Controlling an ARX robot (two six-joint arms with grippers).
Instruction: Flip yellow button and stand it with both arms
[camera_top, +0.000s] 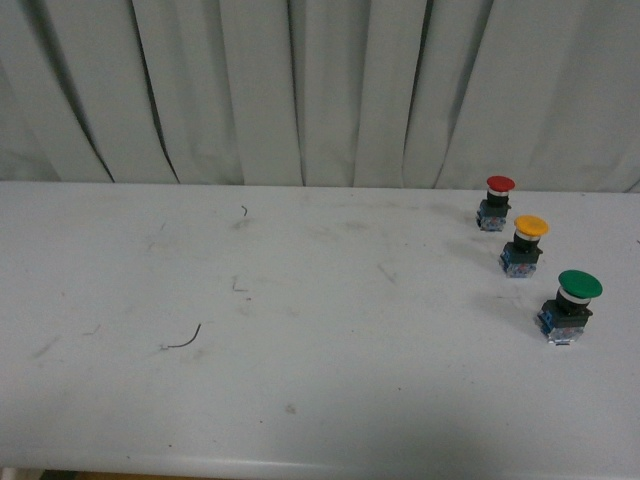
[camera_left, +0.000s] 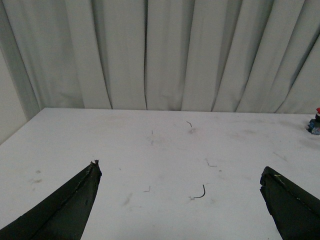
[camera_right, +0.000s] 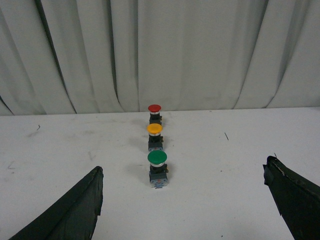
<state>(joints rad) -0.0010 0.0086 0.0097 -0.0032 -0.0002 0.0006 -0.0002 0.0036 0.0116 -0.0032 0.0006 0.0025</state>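
The yellow button (camera_top: 528, 244) stands upright, cap up, on the white table at the right, between a red-capped switch (camera_top: 497, 201) behind it and a larger green-capped switch (camera_top: 572, 304) in front. In the right wrist view the yellow button (camera_right: 155, 135) is the middle of the row, beyond the green switch (camera_right: 157, 168). My right gripper (camera_right: 182, 187) is open and empty, short of the green switch. My left gripper (camera_left: 180, 182) is open and empty over bare table at the left. Neither arm shows in the front view.
The white table (camera_top: 300, 330) carries scuff marks and a small curved black wire scrap (camera_top: 186, 339), also seen in the left wrist view (camera_left: 200, 192). A grey curtain (camera_top: 300, 90) hangs behind the table's far edge. The table's near edge runs along the bottom of the front view.
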